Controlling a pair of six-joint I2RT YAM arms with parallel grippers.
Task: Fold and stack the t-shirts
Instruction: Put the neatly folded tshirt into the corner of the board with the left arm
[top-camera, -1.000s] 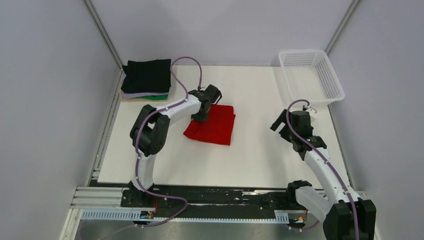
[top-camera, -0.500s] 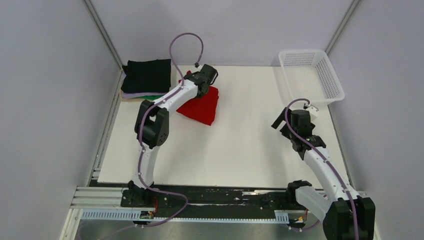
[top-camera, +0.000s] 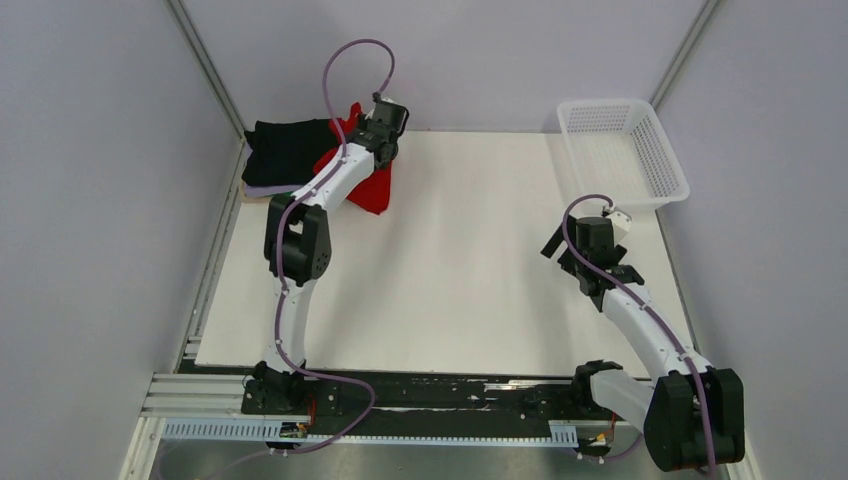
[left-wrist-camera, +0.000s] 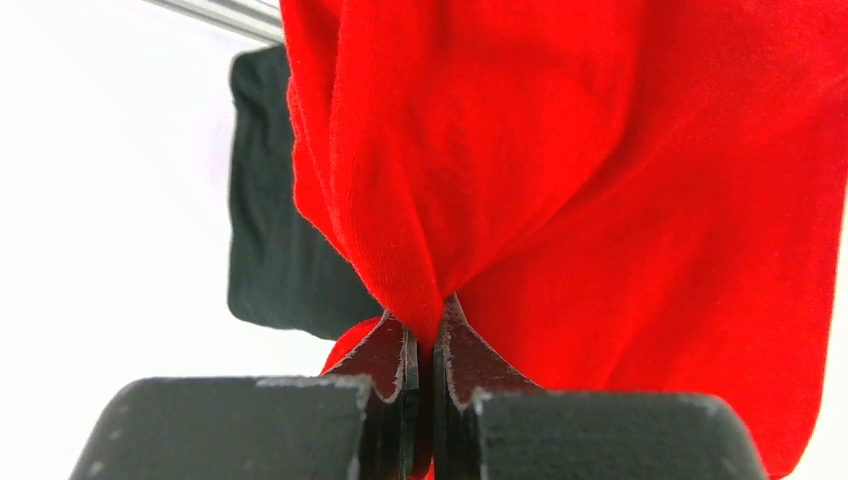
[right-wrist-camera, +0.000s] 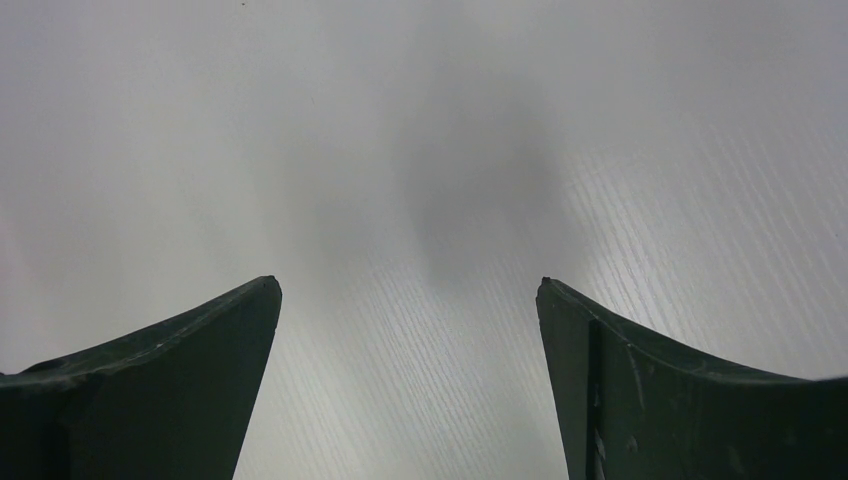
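My left gripper (top-camera: 362, 130) (left-wrist-camera: 425, 322) is shut on a bunched fold of the red t-shirt (top-camera: 372, 186) (left-wrist-camera: 600, 200). The shirt hangs off the table at the far left, its lower part drooping to the right of the arm. Just left of it lies a stack of folded t-shirts with the black one (top-camera: 290, 150) (left-wrist-camera: 270, 250) on top and a pale lilac edge (top-camera: 262, 188) below. The red cloth partly overlaps the stack's right side. At the right, my right gripper (top-camera: 588, 262) (right-wrist-camera: 408, 285) stands open over bare table, holding nothing.
A white mesh basket (top-camera: 672, 165) stands at the far right corner of the white table (top-camera: 470, 260). Grey walls and metal posts close in the left, back and right sides. The arms' bases and rail run along the near edge.
The left arm has lifted the red shirt off the table middle and carried it back and left, to the stack of folded shirts. The right arm has barely shifted.
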